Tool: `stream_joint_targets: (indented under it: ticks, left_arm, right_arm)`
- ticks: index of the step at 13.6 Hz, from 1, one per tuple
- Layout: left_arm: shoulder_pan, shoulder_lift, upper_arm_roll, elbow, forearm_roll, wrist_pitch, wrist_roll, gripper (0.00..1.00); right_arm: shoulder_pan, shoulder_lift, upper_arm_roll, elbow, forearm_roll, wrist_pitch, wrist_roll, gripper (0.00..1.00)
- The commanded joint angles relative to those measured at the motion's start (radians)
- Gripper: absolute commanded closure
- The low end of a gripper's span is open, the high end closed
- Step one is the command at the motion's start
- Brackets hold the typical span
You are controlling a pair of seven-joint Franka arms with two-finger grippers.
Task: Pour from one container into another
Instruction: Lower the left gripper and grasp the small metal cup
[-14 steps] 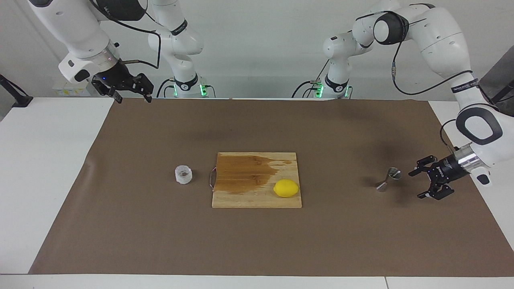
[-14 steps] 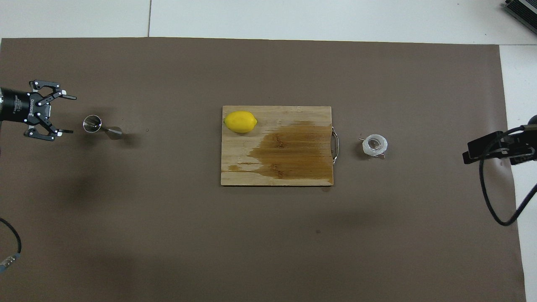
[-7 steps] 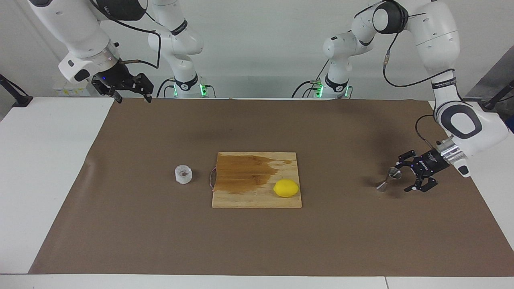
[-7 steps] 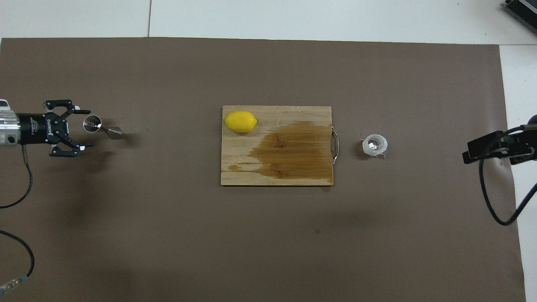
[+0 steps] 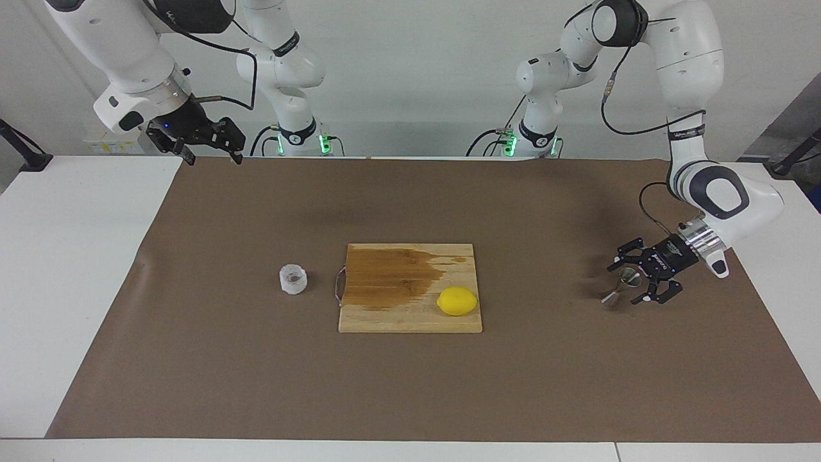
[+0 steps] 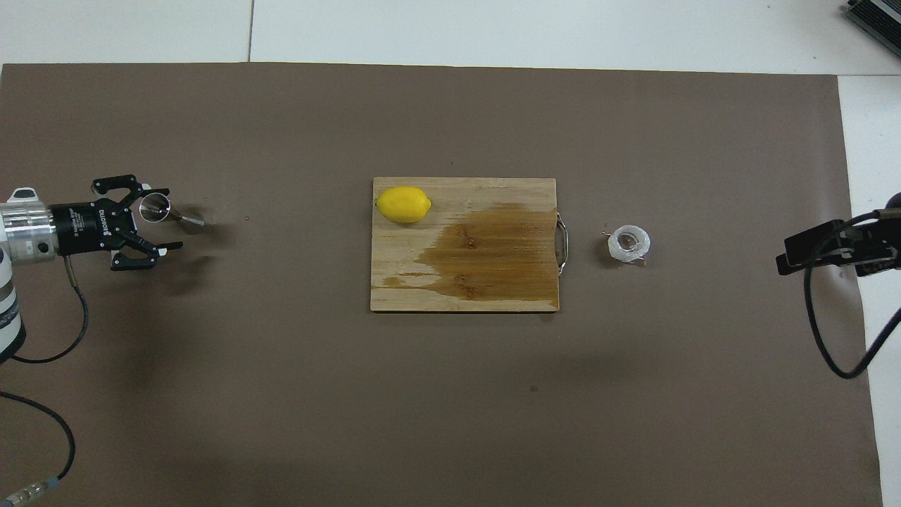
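At the left arm's end of the desk: small shiny steel hourglass-shaped jigger stands upright on the brown paper cover, its upper cone facing up

Left gripper: low beside the jigger, fingers apart, one either side of the upper cone; no contact can be confirmed from either view

Right gripper: waiting raised over the desk edge at the right arm's end, fingers apart, holding nothing

Pouring container: small translucent white ribbed plastic cup with brownish contents, upright on the paper, just beside the handle end of the board, toward the right arm's end, well apart from the jigger

Other items: rectangular wooden cutting board at mid-desk with a broad dark wet stain; yellow lemon resting on its corner toward the left arm

Stage, as judged: approach to grasp the jigger; pouring not begun

Risk one: a finger nudging the upper cone before closing would tip or roll the jigger away

Risk two: smooth tapered steel may slide out of a grip set on the slope instead of the waist

Risk three: the narrow jigger mouth invites spillage from the soft cup
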Motion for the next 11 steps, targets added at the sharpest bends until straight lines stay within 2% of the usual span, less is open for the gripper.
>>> stream_joint_targets:
  ticks: [1, 4, 5, 7, 10, 11]
  left_arm:
    - [-0.012, -0.047, 0.008, -0.086, -0.065, 0.041, 0.008, 0.0]
    - [-0.012, -0.059, 0.01, -0.118, -0.104, 0.054, 0.007, 0.06]
    - [-0.013, -0.061, 0.01, -0.138, -0.104, 0.077, 0.007, 0.1]
    - [-0.004, -0.067, 0.008, -0.147, -0.105, 0.084, 0.007, 0.28]
    - [-0.006, -0.067, 0.007, -0.144, -0.139, 0.073, 0.007, 0.33]
    - [-0.007, -0.067, 0.007, -0.144, -0.148, 0.073, 0.007, 0.39]
  right_arm:
    - [-0.006, 0.01, 0.003, 0.019, 0.017, -0.016, 0.024, 0.0]
    - [-0.006, 0.01, 0.003, 0.019, 0.017, -0.016, 0.024, 0.0]
    - [-0.006, 0.008, 0.004, 0.019, 0.017, -0.016, 0.024, 0.0]
    - [-0.006, 0.008, 0.003, 0.019, 0.017, -0.016, 0.024, 0.0]
    - [-0.006, 0.01, 0.003, 0.019, 0.017, -0.016, 0.024, 0.0]
    - [-0.006, 0.008, 0.003, 0.019, 0.017, -0.016, 0.024, 0.0]
